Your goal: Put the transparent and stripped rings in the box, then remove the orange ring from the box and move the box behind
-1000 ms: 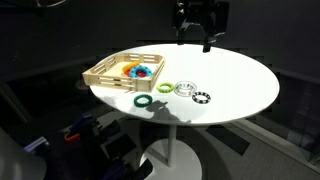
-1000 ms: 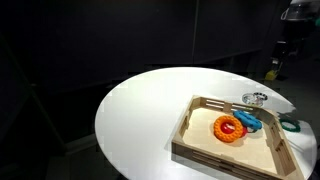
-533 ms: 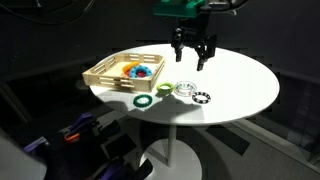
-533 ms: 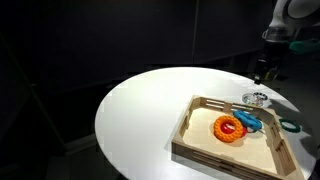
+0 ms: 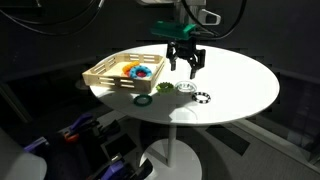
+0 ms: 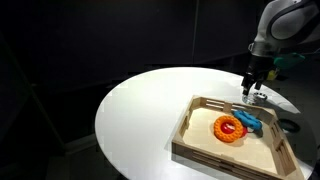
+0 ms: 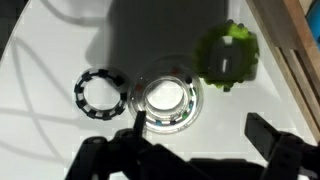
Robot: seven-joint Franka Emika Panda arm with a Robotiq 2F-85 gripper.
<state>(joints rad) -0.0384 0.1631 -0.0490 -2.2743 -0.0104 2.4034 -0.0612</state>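
Note:
The transparent ring (image 7: 166, 97) lies on the white table, just ahead of my left finger in the wrist view. It also shows in an exterior view (image 5: 185, 88). The black-and-white striped ring (image 7: 99, 93) lies beside it, also seen in an exterior view (image 5: 202, 97). The orange ring (image 6: 229, 128) sits in the wooden box (image 6: 195, 125) next to a blue ring (image 6: 250, 122). My gripper (image 7: 205, 135) is open and empty. It hangs above the transparent ring in both exterior views (image 5: 186, 68) (image 6: 249, 88).
A light green ring (image 7: 227, 58) lies between the transparent ring and the box edge (image 7: 300, 50). A dark green ring (image 5: 143, 99) lies near the table's front rim. The table edge (image 5: 250, 105) curves close beyond the striped ring.
My gripper has come down from high above the far side of the table to just over the transparent ring. The rings and the box have not moved.

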